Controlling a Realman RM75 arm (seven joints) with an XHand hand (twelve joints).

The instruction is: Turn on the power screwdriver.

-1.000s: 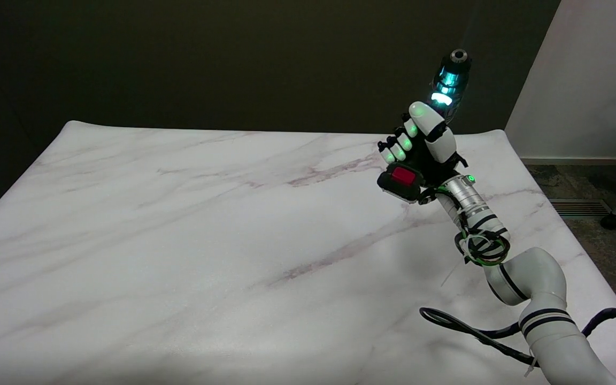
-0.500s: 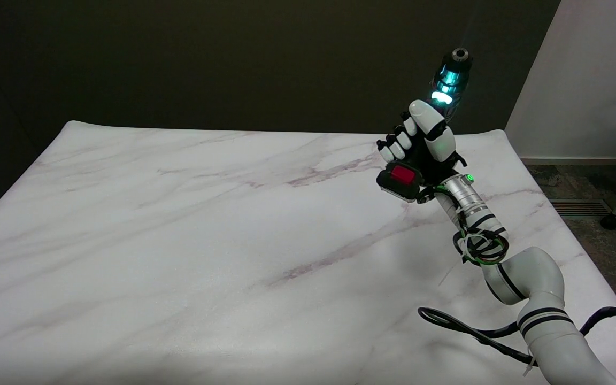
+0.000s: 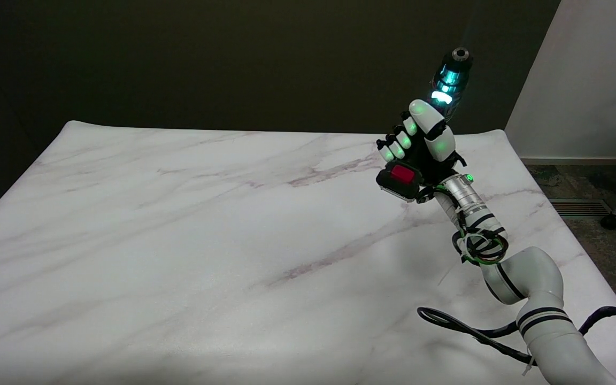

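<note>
Hand (image 3: pixel 419 140) gripping lit power screwdriver (image 3: pixel 449 84) (chuck up), above table (image 3: pixel 179 240)

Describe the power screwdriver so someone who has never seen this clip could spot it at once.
Start at the marble table's near right corner, where the white arm rises. The right hand grips the power screwdriver above the tabletop, nose pointing up. It glows: teal body, bright white light, red block at its base.

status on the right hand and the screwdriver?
Right hand grips power screwdriver, held off the marble table. Chuck points up and away; teal light glowing on the body. Nothing in the way.
</note>
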